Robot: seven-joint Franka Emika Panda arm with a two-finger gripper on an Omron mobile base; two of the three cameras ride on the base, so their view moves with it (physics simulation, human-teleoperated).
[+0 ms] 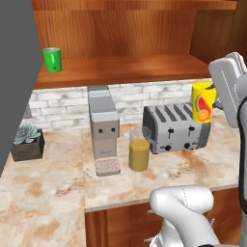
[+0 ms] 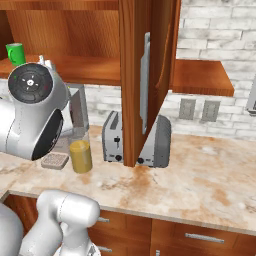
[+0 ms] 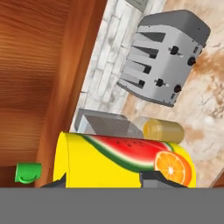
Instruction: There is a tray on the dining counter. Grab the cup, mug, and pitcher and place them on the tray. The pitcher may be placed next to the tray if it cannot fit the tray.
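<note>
Hand view: both tips of the pincer [image 3: 105,181] show against the cup.

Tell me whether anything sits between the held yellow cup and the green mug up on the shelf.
The gripper holds the cup in the air well in front of the toaster. The mug stands alone on the wooden shelf, far to the left. Nothing visible stands on the shelf between them; the coffee machine and pitcher stand lower, on the counter.
</note>
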